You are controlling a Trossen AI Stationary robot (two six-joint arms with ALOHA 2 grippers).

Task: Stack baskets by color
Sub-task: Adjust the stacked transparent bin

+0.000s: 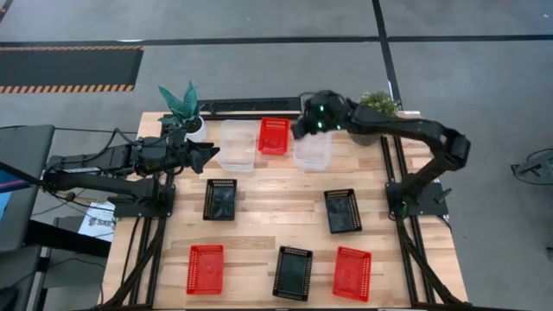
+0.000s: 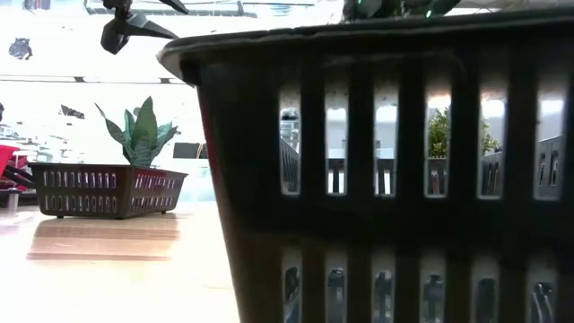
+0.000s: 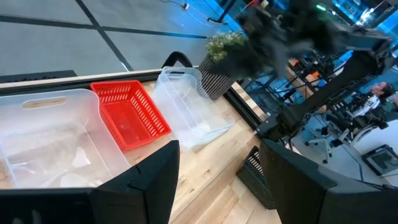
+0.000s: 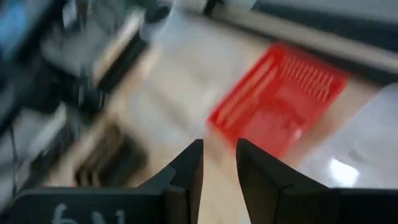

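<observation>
Pale, smooth wooden table [image 1: 259,212]; red mesh plastic basket [image 1: 274,136]; glossy see-through plastic basket [image 1: 238,143].

Both arms dark, matte black, jointed tube links w/ bulkier joint housings. Right arm [image 1: 415,131]: green indicator lights glowing at wrist block. Left arm [image 1: 104,164]: thin black cables trailing along links. Fingers [image 4: 186,168] black, flat, tapering wedges; pale lettering on gripper body, unreadable.

Wood-plank table [image 1: 276,216]. Far edge: two clear baskets [image 1: 238,143] [image 1: 313,150] flanking a red basket [image 1: 274,136], potted plants [image 1: 185,108] [image 1: 377,109] at both far corners. Mid: two black baskets [image 1: 220,199] [image 1: 342,211]. Near edge: red [image 1: 205,269], black [image 1: 293,273], red [image 1: 352,273]. The right clear basket may be partly lifted, hard to tell.
</observation>
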